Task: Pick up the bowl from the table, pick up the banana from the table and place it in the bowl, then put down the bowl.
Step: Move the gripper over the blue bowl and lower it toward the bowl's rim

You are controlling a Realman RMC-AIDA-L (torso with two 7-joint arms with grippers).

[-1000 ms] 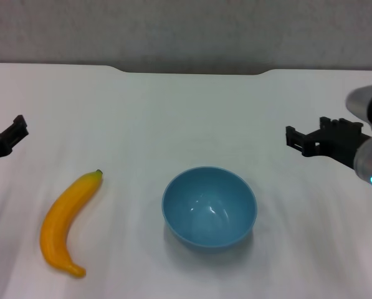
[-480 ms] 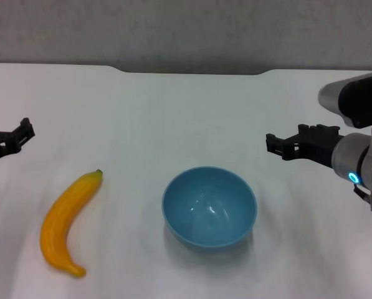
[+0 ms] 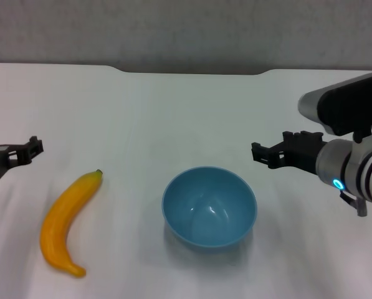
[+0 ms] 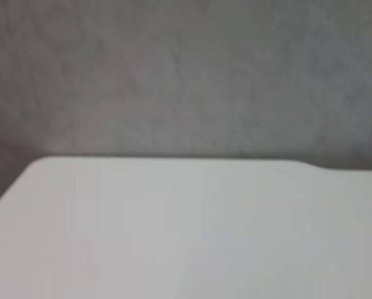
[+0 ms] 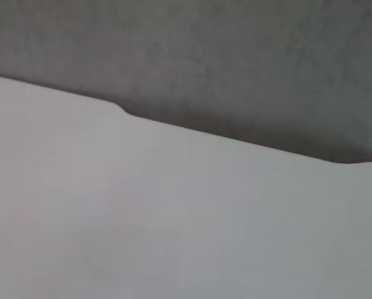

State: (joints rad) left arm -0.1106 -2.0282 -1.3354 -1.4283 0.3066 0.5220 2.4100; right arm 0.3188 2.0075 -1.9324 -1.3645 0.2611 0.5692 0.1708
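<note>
While the wrist views show only bare table (image 5: 173,218) and wall, the head view shows the banana (image 3: 66,222) nearest, left of the bowl (image 3: 209,207). Farther, the right gripper (image 3: 260,153) hovers near the bowl's rim and the left gripper (image 3: 31,148) beyond the banana; I cannot tell their opening.

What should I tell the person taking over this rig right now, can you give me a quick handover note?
Left gripper: at the table's left side, beyond the banana, holding nothing.
Right gripper: beyond and to the right of the bowl, holding nothing.
Bowl: upright on the table, middle front, with nothing in it.
Banana: flat on the table, left of the bowl, apart from it.
Done: nothing.
Left: lift the bowl, put the banana in, set the bowl down.
</note>
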